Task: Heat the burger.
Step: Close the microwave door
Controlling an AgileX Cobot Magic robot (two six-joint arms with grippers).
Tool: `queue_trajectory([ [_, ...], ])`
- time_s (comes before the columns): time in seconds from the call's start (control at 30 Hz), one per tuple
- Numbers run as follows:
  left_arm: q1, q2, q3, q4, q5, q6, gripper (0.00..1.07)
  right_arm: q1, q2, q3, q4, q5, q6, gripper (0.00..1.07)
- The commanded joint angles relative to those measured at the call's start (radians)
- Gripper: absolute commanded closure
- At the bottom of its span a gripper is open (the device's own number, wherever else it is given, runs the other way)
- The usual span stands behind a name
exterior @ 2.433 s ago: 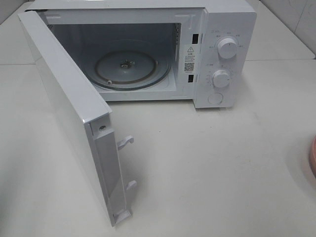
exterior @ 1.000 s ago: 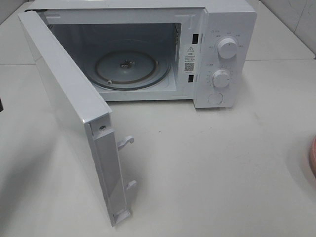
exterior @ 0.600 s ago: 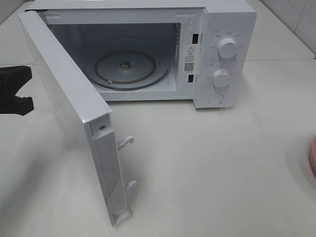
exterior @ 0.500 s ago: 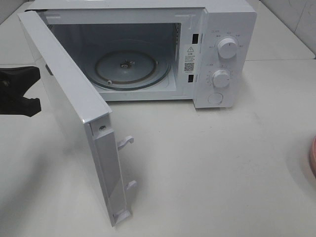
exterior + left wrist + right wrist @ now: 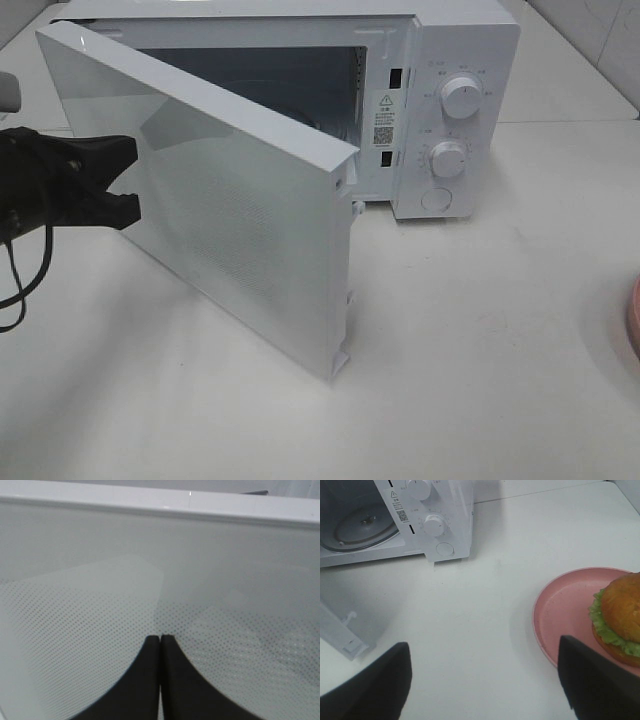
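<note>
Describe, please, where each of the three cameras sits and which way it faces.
Exterior high: mounted above, looks down on the white microwave oven, its half-closed door; shut left gripper shows.
Left wrist: faces the door's dotted window; shut fingertips show.
Right wrist: looks down at the tall lettuce burger on the round pink plate; open gripper's fingers show.
Shared: exterior and right wrist both show the oven's white knobs.

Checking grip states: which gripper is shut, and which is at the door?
The left gripper: its jaws are closed together against the microwave door. The right gripper stands open above the table, near the burger.
</note>
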Motion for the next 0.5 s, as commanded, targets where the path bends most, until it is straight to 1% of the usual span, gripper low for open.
queue_trajectory([
  [0.03,-0.023,0.014,-0.026,-0.024,-0.014,-0.008,1.07,-0.006,-0.029,0.003,-0.001,-0.007,-0.010,0.32],
  [0.07,-0.045,0.024,-0.041,-0.044,-0.014,-0.008,1.07,-0.006,-0.029,0.003,-0.001,-0.007,-0.010,0.32],
  [0.13,-0.054,0.030,-0.047,-0.052,-0.013,-0.008,1.07,-0.006,-0.029,0.003,-0.001,-0.007,-0.010,0.32],
  [0.17,-0.080,0.042,-0.067,-0.081,-0.010,-0.008,1.07,-0.006,-0.029,0.003,-0.001,-0.007,-0.010,0.32],
  [0.2,-0.080,0.042,-0.067,-0.081,-0.010,-0.008,1.07,-0.006,-0.029,0.003,-0.001,-0.007,-0.010,0.32],
  [0.23,-0.103,0.053,-0.088,-0.101,0.013,-0.007,1.07,-0.006,-0.029,0.003,-0.001,-0.007,-0.010,0.32],
  [0.3,-0.114,0.057,-0.103,-0.111,0.030,-0.001,1.07,-0.006,-0.029,0.003,-0.001,-0.007,-0.010,0.32],
  [0.33,-0.140,0.066,-0.132,-0.134,0.071,0.011,1.07,-0.006,-0.029,0.003,-0.001,-0.007,-0.010,0.32],
  [0.37,-0.140,0.066,-0.132,-0.134,0.071,0.011,1.07,-0.006,-0.029,0.003,-0.001,-0.007,-0.010,0.32],
  [0.4,-0.159,0.077,-0.158,-0.158,0.093,0.012,1.07,-0.006,-0.028,0.003,-0.001,-0.007,-0.010,0.32],
  [0.47,-0.164,0.085,-0.169,-0.167,0.095,0.012,1.07,-0.006,-0.028,0.003,-0.001,-0.007,-0.010,0.32],
  [0.5,-0.172,0.103,-0.192,-0.184,0.089,0.011,1.07,-0.006,-0.028,0.003,-0.001,-0.007,-0.010,0.32],
])
